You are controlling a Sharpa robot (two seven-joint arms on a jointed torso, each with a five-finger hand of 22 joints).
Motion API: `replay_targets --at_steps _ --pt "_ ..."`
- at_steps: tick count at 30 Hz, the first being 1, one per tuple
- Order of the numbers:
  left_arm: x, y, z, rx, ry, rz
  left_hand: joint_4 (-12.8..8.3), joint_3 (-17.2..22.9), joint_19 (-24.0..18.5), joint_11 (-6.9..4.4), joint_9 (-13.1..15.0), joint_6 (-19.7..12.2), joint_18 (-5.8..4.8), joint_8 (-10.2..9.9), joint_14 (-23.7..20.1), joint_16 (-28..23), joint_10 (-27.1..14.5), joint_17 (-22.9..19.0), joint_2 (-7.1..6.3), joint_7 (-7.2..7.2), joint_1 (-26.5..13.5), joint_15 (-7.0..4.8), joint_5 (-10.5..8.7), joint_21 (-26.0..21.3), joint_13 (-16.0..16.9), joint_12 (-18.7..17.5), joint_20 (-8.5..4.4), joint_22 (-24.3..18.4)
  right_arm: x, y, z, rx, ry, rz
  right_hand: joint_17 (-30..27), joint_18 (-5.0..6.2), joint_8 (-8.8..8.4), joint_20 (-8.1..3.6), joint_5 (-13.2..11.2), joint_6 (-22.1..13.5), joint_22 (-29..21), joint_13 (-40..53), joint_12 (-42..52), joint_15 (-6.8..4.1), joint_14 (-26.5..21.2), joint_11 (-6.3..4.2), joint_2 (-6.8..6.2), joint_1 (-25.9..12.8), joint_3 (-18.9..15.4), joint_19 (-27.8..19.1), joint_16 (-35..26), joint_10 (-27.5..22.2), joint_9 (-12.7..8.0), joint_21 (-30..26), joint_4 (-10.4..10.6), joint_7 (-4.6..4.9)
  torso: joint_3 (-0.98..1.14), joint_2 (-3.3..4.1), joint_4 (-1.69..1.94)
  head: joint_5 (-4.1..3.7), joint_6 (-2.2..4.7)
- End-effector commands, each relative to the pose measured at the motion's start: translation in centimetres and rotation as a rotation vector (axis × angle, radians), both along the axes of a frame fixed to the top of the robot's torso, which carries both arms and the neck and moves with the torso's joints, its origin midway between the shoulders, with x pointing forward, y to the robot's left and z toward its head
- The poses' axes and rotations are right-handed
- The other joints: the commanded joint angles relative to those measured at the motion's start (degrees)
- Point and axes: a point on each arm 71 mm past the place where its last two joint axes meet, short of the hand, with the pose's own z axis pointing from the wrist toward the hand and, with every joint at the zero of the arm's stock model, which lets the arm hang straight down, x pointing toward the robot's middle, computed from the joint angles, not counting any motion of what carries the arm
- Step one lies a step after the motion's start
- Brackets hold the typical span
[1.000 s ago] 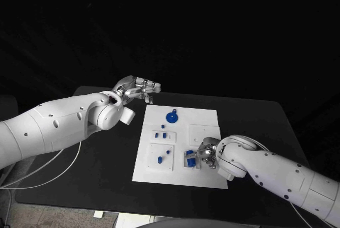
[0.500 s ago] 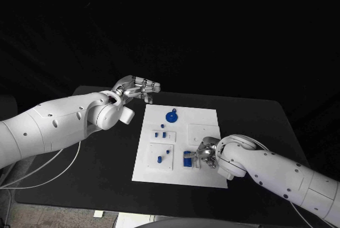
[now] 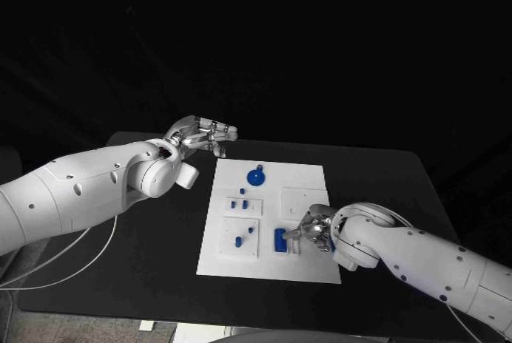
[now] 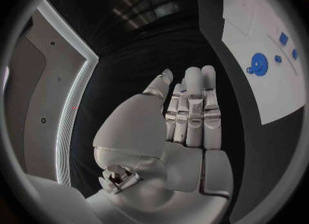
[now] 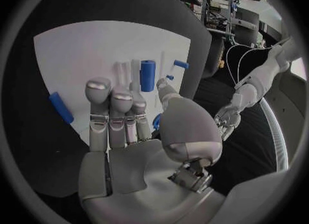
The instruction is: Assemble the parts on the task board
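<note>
Your hands at the task board [image 3: 309,177]
Left hand [image 3: 203,134] hovers empty, fingers straight and loosely apart; right hand [image 3: 311,233] hangs over the blue parts [image 3: 280,238], grip unclear.

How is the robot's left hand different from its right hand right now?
The left robot hand sits off the task board, beyond its far corner; the right robot hand is over the board's near part, beside the blue parts. The left hand's fingers lie straight and together over bare table; the right's reach over the board. Both are silver and hold nothing.
</note>
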Motion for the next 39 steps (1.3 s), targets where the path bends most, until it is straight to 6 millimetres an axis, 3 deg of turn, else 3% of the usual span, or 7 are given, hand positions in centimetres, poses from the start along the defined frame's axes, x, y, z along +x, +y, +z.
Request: replay_targets --at_steps 1,8,14,23,32,39 --pt "0.0 -0.1 0.1 -0.006 -0.001 -0.011 0.39 -0.09 0.26 0.10 0.07 -0.55 -0.46 -0.11 0.10 -0.20 -0.33 0.03 0.23 -0.02 0.27 0.17 0.38 -0.37 -0.02 0.03 0.14 0.07 0.2 -0.6 1.0 0.049 -0.059 -0.015 0.14 0.53 0.29 -0.18 0.25 0.71 0.12 0.20 0.35 -0.20 0.18 -0.15 0.42 0.46 -0.12 3.15 -0.02 0.61 0.09 0.43 -0.68 0.02 0.05 -0.02 -0.12 -0.49 0.16" --pt "0.0 -0.1 0.1 -0.005 -0.001 -0.010 0.39 -0.09 0.26 0.10 0.07 -0.55 -0.46 -0.11 0.10 -0.20 -0.33 0.03 0.23 -0.02 0.27 0.17 0.38 -0.37 -0.02 0.03 0.14 0.07 0.5 -4.7 2.3 0.002 -0.068 -0.052 0.69 0.13 0.22 -0.25 1.09 1.39 0.58 1.00 1.31 -0.25 0.26 -0.27 2.14 1.50 -0.10 3.17 0.86 1.27 -0.36 1.72 -3.81 -0.19 0.05 -0.01 -0.19 -2.04 0.45" --pt "-0.1 0.0 0.0 -0.004 0.000 -0.008 0.39 -0.09 0.26 0.10 0.07 -0.55 -0.46 -0.11 0.10 -0.20 -0.33 0.03 0.23 -0.02 0.27 0.17 0.38 -0.37 -0.02 0.03 0.14 0.07 0.6 -8.0 2.4 -0.077 -0.035 -0.088 0.87 -0.04 0.27 -0.26 0.71 1.77 0.78 1.22 1.46 -0.23 0.29 -0.34 1.61 1.00 1.62 3.17 1.25 1.45 -0.75 2.04 -4.19 -0.26 0.14 0.03 -0.15 -3.00 0.38" --pt "-0.1 0.0 0.0 -0.004 0.001 -0.009 0.39 -0.09 0.26 0.10 0.07 -0.55 -0.46 -0.11 0.10 -0.20 -0.33 0.03 0.23 -0.02 0.27 0.17 0.38 -0.37 -0.02 0.03 0.14 0.07 1.0 -10.7 1.8 -0.180 -0.012 -0.122 0.75 -0.10 0.26 -0.19 0.03 1.78 0.84 1.04 1.09 -0.14 0.26 -0.31 1.08 0.52 2.58 3.15 1.26 1.35 -1.03 1.95 -4.02 -0.23 0.01 0.02 -0.02 -4.03 0.32" --pt "-0.1 0.0 0.0 -0.004 0.002 -0.010 0.39 -0.09 0.26 0.10 0.07 -0.55 -0.46 -0.11 0.10 -0.20 -0.33 0.03 0.23 -0.02 0.27 0.17 0.38 -0.37 -0.02 0.03 0.14 0.07 1.2 -11.3 0.5 -0.220 0.034 -0.129 0.51 -0.05 0.27 -0.10 -2.26 1.45 0.80 0.73 0.60 -0.05 0.21 -0.21 -1.10 0.02 4.20 3.13 1.03 1.01 -0.84 1.51 -0.88 -0.10 -0.18 -0.04 0.23 -4.23 -0.04" --pt "-0.1 -0.1 -0.1 -0.004 0.003 -0.012 0.57 -0.06 0.31 0.07 0.07 -0.49 -0.46 -0.05 0.11 -0.15 -0.28 0.04 0.23 -0.04 0.27 0.17 0.32 -0.39 -0.02 0.10 0.14 0.14 0.8 -10.9 -0.8 -0.226 0.088 -0.103 0.51 -0.08 0.26 -0.09 -2.97 0.78 0.84 0.56 0.31 -0.02 0.16 -0.11 -3.85 -0.47 5.00 3.09 0.90 0.79 -0.70 1.14 2.80 0.04 -0.30 -0.08 0.21 -3.99 -0.25"
